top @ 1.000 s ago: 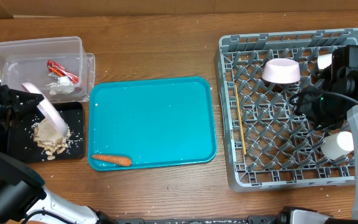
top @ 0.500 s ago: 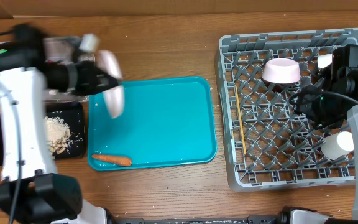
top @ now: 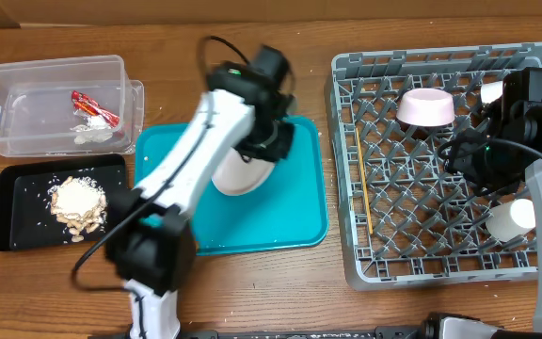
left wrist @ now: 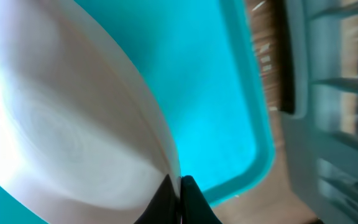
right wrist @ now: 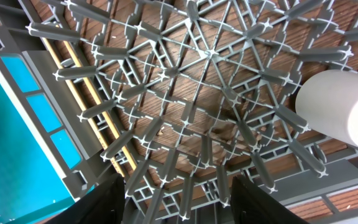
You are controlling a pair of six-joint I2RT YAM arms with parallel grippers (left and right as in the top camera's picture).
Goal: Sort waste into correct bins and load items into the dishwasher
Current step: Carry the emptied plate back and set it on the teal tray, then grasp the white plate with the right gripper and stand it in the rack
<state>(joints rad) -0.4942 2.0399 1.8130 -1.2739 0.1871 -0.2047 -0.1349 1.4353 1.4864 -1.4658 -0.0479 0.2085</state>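
My left gripper (top: 263, 143) is shut on the rim of the round white plate (top: 243, 171) and holds it tilted over the middle of the teal tray. In the left wrist view the fingers (left wrist: 180, 190) pinch the plate's edge (left wrist: 73, 124). The clear tub (top: 7, 104) holds the red wrapper (top: 95, 106) and crumpled white paper (top: 89, 133). The black tray (top: 17, 221) holds rice and brownish bits (top: 76, 203). The orange carrot is hidden under my left arm. My right gripper (top: 469, 155) (right wrist: 179, 199) hangs open and empty over the grey rack (top: 346, 254).
The rack holds a pinkish-white bowl (top: 426, 106), chopsticks (top: 362, 179) along its left side and a white cup (top: 511, 218) lying at the right, also in the right wrist view (right wrist: 340, 112). The teal tray (top: 290, 226) lies between bins and rack.
My left arm has swung right with the plate, from over the black tray to over the middle of the teal tray. The right arm has not moved.
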